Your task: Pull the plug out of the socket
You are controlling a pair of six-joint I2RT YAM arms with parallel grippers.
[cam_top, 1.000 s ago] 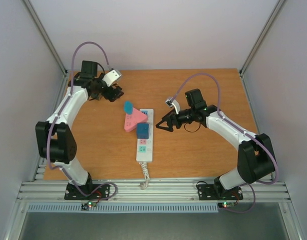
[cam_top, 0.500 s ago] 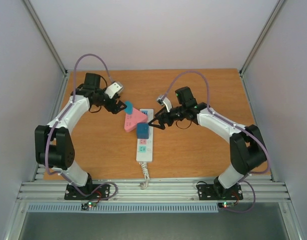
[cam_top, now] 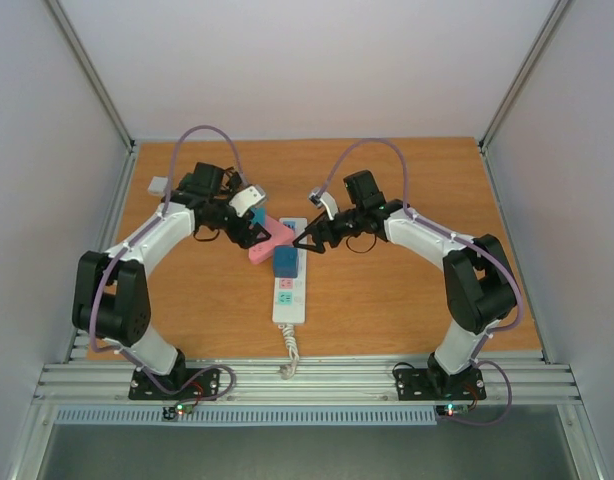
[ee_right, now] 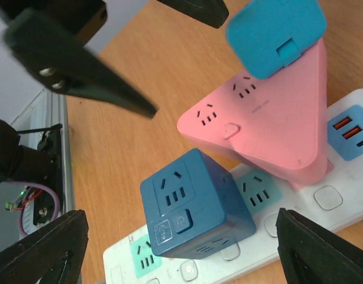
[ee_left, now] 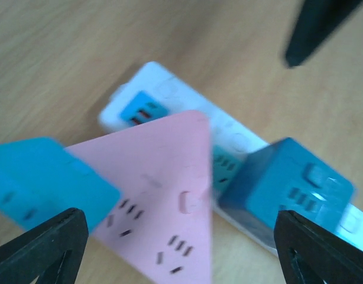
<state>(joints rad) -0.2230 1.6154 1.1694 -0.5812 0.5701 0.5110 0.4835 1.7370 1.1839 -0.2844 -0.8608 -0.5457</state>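
Socket: long white plastic power strip [cam_top: 289,305] flat mid brown wooden table [cam_top: 387,300], pink triangular adapter [ee_right: 270,130] and dark blue cube adapter [ee_right: 193,201] plugged in | my left fingers [ee_left: 45,245], right fingers [ee_right: 45,248]: wide open, empty | risk: strip unpinned, may lift with plug; my arms crowd, may collide.

Left tool [cam_top: 253,232] and right tool [cam_top: 305,243] flank the socket [cam_top: 289,300]'s pink plug [cam_top: 265,248] (blue cube [cam_top: 285,262] beside).

Left wrist view blurred; socket [ee_left: 169,92] runs off lower right edge. Pink triangular adapter [ee_right: 270,118], dark blue cube [ee_right: 193,207] cover socket outlets. White item [cam_top: 157,184] far left unidentifiably small.
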